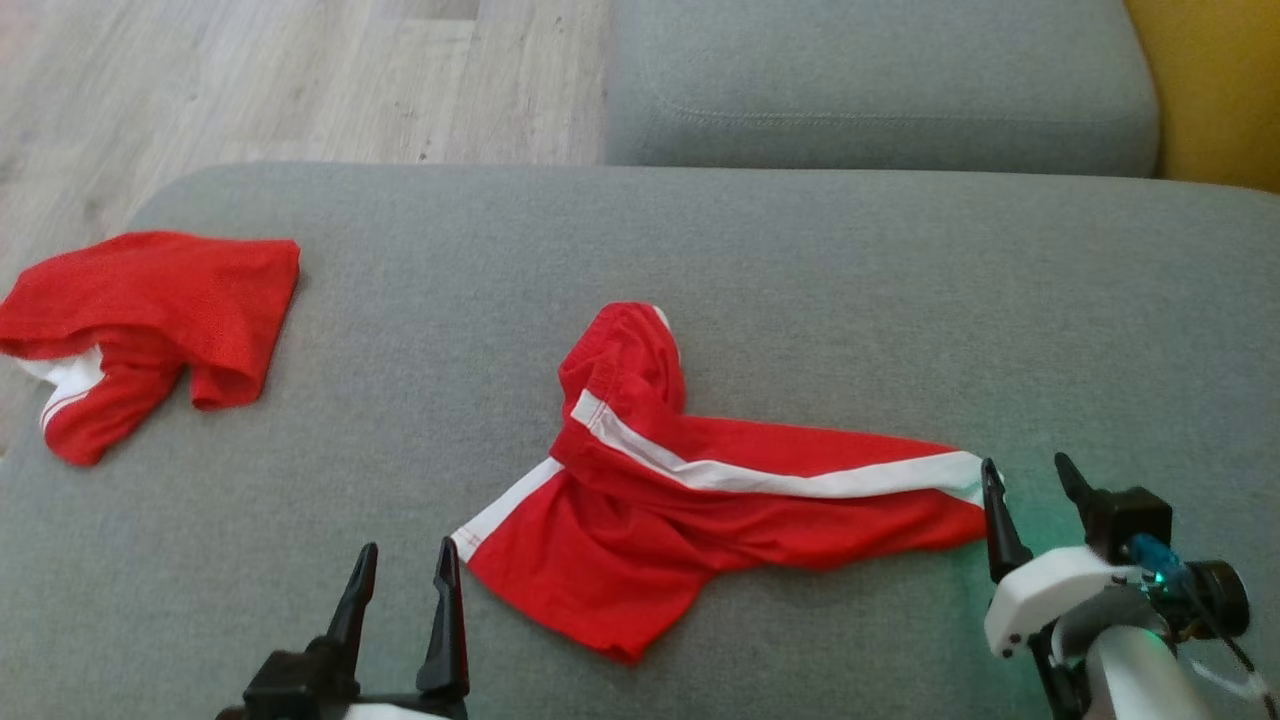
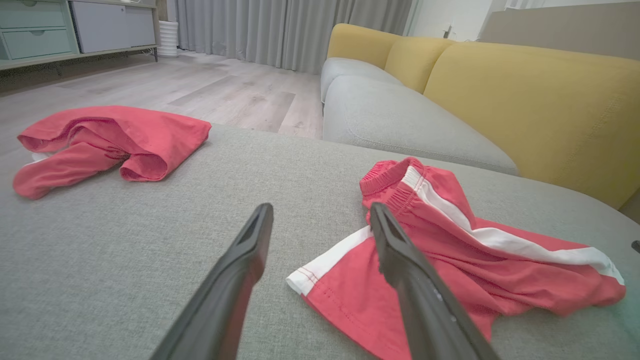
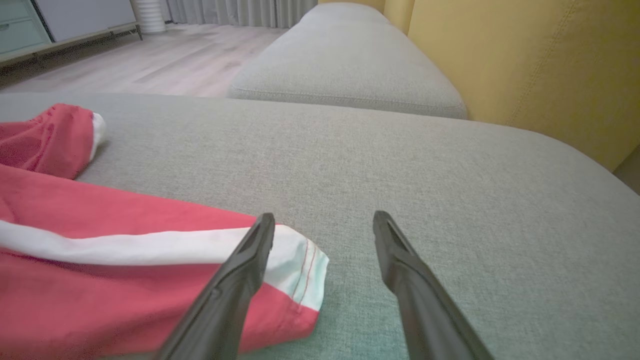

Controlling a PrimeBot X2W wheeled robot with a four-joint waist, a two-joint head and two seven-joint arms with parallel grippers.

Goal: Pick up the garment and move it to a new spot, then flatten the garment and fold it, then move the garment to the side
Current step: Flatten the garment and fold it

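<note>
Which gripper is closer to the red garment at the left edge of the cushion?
Left. The left gripper is nearer the robot and rightward of the red garment; the right gripper is far across, at the hem of the striped shorts.

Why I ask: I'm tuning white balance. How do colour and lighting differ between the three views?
Head view: the striped shorts read saturated red, and a green glow lies on the cushion around the right pincer. Left wrist view: they look paler, pinkish, under soft even light. Right wrist view: a green tint falls on the white hem and on the cushion near the bottom edge.
</note>
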